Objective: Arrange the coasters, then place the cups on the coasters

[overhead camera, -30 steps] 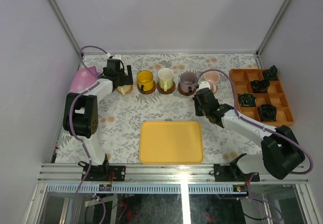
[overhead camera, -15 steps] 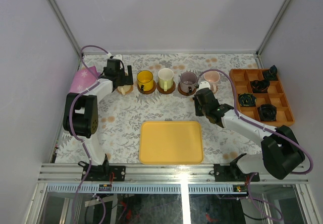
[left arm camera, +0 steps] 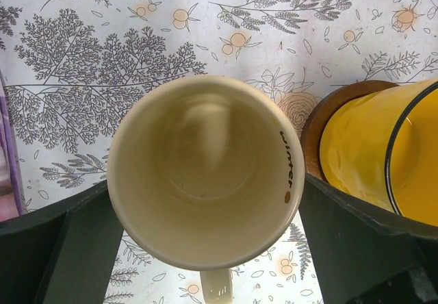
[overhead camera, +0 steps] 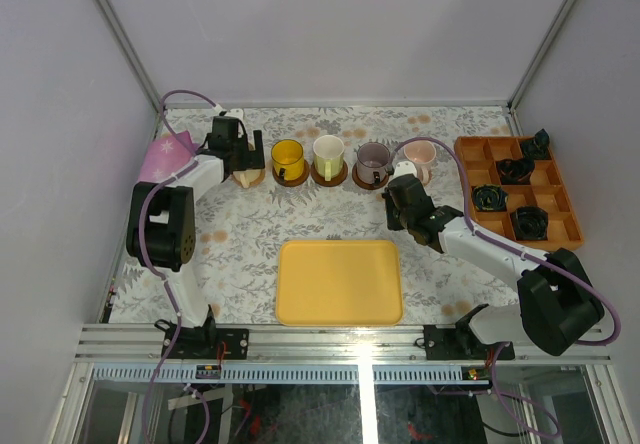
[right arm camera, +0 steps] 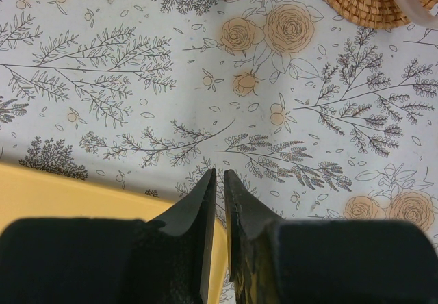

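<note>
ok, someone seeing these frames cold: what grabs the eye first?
A row of five cups at the back, the yellow cup brightest, and the big yellow tray at near centre. The left end effector straddles the cream cup at the row's left end, jaws wide; the right end effector hangs all but shut and empty near the tray's far edge. An orange divided tray holding black objects sits far right.
</note>
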Tool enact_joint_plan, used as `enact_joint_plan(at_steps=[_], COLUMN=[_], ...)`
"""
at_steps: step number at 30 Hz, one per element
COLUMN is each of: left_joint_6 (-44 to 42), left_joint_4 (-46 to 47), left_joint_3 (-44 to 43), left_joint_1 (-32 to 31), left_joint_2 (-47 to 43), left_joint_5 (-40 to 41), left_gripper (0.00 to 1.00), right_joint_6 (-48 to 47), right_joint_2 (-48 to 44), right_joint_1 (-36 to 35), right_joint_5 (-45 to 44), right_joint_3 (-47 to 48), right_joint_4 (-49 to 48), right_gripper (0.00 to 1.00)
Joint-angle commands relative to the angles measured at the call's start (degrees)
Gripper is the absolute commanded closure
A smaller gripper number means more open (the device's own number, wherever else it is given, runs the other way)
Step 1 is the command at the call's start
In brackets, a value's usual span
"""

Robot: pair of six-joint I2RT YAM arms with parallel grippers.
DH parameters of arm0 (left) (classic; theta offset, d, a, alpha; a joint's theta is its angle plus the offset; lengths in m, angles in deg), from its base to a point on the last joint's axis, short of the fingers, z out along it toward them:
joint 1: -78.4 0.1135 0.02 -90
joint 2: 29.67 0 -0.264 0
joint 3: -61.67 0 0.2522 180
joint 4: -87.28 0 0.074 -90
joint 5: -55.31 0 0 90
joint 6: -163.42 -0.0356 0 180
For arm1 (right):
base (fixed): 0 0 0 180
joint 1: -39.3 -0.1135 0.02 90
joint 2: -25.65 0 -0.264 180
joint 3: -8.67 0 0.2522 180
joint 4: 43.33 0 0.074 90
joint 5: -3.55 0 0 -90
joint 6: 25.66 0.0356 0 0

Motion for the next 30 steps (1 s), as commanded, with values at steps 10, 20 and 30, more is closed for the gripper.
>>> enact_joint_plan(at_steps=[10, 20, 30], left_joint_6=[0.5, 0.6, 3.1], left_joint_4=[-0.6, -3.4, -5.1], left_joint_3=[1.8, 4.0, 10.0], left_joint_1=[0.3, 0.3, 0.3], left_joint_2=[-3.7, -9.3, -15.4], left_joint_5=[2.0, 4.5, 4.7], left_gripper=[0.0, 0.0, 0.0], right_joint_6=[0.4, 0.7, 0.9], right_joint_2=[0.7, 0.8, 0.6], right_joint_1=[0.2, 0.2, 0.2], right_joint_5=[-0.4, 0.4, 0.8], right_joint_3=[2.0, 1.7, 1.5], right_joint_4=[-0.5, -0.7, -1.0], right_gripper=[0.83, 0.83, 0.83])
